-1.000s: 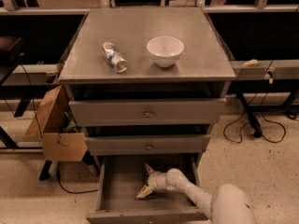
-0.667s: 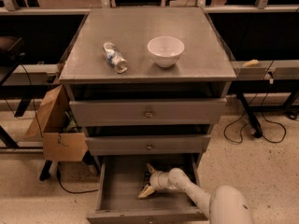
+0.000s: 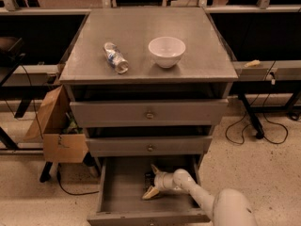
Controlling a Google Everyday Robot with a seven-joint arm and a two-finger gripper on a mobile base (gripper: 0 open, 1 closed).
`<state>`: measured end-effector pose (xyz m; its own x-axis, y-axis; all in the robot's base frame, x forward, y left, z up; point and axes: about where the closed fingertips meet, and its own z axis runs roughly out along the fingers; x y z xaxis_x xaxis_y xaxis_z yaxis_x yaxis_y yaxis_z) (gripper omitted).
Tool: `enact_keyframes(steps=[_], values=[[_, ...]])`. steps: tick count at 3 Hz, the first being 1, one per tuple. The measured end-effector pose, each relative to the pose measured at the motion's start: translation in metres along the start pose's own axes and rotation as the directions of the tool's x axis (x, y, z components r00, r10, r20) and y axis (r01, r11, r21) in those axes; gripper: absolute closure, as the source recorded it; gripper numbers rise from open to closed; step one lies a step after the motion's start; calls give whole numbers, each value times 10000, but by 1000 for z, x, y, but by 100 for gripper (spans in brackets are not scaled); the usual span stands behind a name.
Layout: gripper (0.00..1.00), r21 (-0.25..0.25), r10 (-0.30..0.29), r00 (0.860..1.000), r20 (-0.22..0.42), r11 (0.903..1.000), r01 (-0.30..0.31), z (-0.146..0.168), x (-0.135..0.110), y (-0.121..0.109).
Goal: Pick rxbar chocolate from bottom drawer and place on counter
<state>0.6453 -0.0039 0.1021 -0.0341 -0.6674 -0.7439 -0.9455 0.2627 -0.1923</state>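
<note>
The pale two-finger gripper [image 3: 151,181] was down inside the open bottom drawer [image 3: 121,192], the lowest and deepest grey wooden one. Its fingers were spread wide, one toward the far side and one toward the near side. Between them lay a small flat black wrapped bar, the rxbar chocolate [image 3: 147,178], on the drawer floor right of centre. Whether the fingertips touched it could not be told.

The step in hand looked like the grasp. The next move called for closing on the bar, then lifting it clear of the two shallower grey drawers [image 3: 149,146] above. The broad grey counter [image 3: 141,29] held a round white bowl [image 3: 166,51] and, to its left, a silver and blue can lying on its side.
</note>
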Motion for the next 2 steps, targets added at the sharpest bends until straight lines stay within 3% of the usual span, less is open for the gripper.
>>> enact_keyframes(steps=[2], values=[[42, -66, -46, 10000, 33, 10000, 46, -4, -2, 0]])
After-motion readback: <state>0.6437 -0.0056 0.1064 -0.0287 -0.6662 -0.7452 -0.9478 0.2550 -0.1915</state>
